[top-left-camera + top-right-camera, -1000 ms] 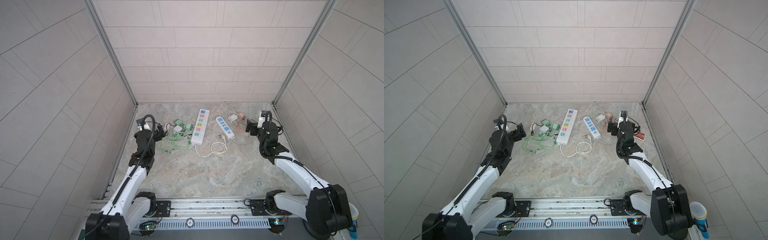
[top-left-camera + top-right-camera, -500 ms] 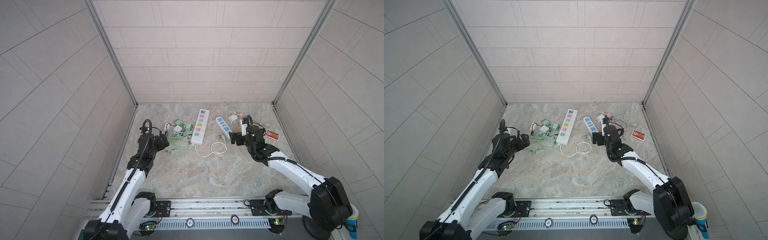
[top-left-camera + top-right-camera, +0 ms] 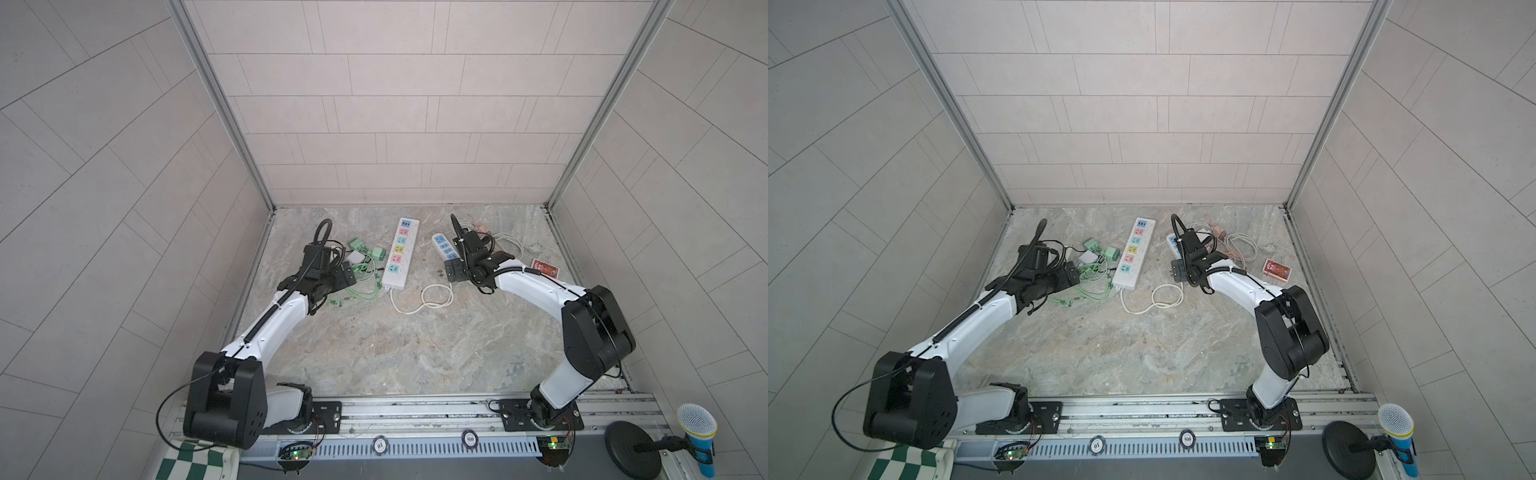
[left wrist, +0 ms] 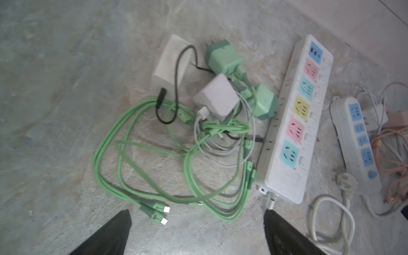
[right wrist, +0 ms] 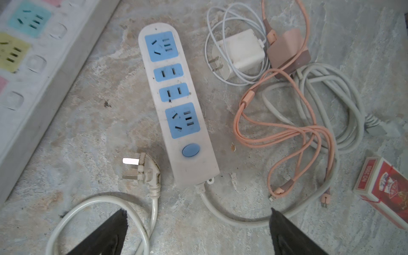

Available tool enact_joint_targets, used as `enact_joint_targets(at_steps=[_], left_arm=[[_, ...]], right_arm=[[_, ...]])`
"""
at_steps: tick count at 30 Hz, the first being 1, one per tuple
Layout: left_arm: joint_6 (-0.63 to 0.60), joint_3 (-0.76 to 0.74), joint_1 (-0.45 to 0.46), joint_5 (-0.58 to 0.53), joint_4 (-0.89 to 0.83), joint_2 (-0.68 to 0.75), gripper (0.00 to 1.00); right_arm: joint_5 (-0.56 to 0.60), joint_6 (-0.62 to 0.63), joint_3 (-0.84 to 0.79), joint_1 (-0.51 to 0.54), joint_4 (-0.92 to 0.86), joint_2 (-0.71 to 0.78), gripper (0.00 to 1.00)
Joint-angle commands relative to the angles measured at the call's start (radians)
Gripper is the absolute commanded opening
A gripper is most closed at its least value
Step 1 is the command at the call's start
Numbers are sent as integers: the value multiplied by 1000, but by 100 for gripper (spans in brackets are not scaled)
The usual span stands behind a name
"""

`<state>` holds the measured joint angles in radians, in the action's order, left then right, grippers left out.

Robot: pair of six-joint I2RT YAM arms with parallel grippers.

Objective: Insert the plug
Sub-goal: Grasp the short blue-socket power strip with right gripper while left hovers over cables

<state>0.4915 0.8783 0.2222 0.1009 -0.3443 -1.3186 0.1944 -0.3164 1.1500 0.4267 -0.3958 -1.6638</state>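
1. Plug [image 5: 143, 170] (white, three prongs, all bare) lies flat on the worktop [image 3: 374, 345], just beside the switch end of the small power strip [image 5: 176, 103] and in none of its blue sockets.
2. Its white cord [image 5: 99, 203] curls in a loop on the worktop, next to the long power strip [image 4: 295, 123] with the coloured sockets.
3. The right end effector [image 5: 198, 210] hovers low over the plug and the small strip's cord end, fingers spread wide and holding nothing.
4. The left end effector [image 4: 196, 212] hangs over a tangle of green cables [image 4: 132, 154] beside the long strip, likewise spread and empty.
5. A white charger [image 5: 240, 51] and a pink cable [image 5: 276, 132] lie on the small strip's other side, with a red box [image 5: 384, 189] near them.
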Motion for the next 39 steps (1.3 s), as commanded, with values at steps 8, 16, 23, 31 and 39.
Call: enact_joint_targets(at_steps=[8, 16, 23, 31, 39], left_arm=[[-74, 231, 122, -44, -167, -177, 100], [-125, 334, 205, -261, -299, -221, 100], [-152, 330, 211, -423, -352, -223, 100], [-160, 312, 210, -366, -376, -222, 100], [-166, 267, 210, -299, -347, -218, 100]], right_arm=[[-132, 44, 220, -54, -139, -166, 99], [-192, 64, 471, -86, -280, -314, 98], [-218, 87, 623, -91, -379, -414, 97], [-220, 94, 730, -95, -420, -508, 96], [-212, 92, 828, -98, -468, -618, 90]])
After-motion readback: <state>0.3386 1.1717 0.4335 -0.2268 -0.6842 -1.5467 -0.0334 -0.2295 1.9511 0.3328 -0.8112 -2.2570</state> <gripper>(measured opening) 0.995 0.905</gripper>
